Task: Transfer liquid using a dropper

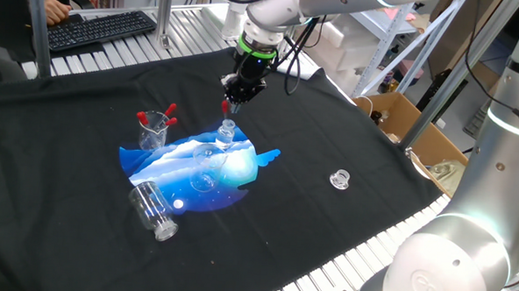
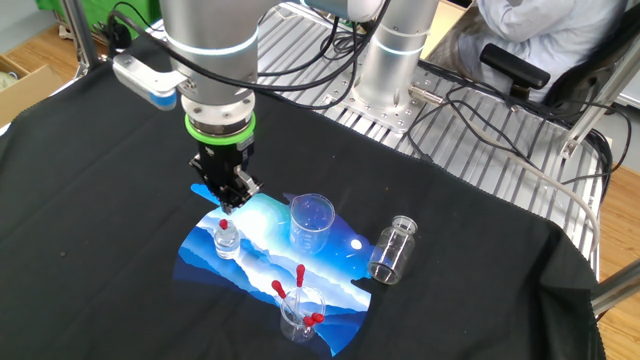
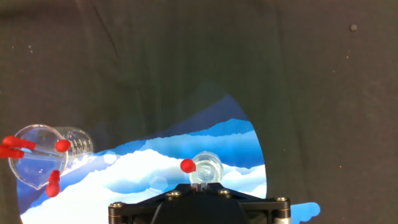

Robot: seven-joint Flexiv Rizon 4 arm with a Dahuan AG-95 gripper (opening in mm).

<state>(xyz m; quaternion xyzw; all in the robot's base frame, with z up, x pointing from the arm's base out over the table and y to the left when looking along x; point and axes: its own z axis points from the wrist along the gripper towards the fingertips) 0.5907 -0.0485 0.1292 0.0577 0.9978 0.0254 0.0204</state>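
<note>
One dropper point(image 1: 226, 107) stands with its red bulb just under the hand point(image 1: 237, 97), its clear tube reaching down into the mouth of a small bottle point(image 1: 227, 133) directly below. The fingers are not clenched on the bulb, merely close to it: from one fixed view the bulb seems to sit at the fingertips, but from the other fixed view the hand point(image 2: 229, 200) hangs above the bottle point(image 2: 227, 240) with the red bulb point(image 2: 224, 226) at the bottle's mouth, and in the hand view the bulb point(image 3: 187, 165) lies beside the bottle's rim point(image 3: 207, 167), the fingers themselves being hidden behind the black hand body.

The bottle stands upright on a blue-and-white mat point(image 1: 166, 163) spread over the black bench point(image 1: 348, 132). To the side of the hand, on the same mat, a small beaker point(image 1: 153, 132) holds further red-bulbed droppers point(image 1: 171, 112). A larger clear beaker point(image 2: 312, 222) stands upright on the mat, just beyond the bottle. A clear jar point(image 1: 154, 210) lies on its side at the mat's edge, well apart from the hand. A small clear cap point(image 1: 340, 178) rests alone on the bare cloth, far from the mat.
</note>
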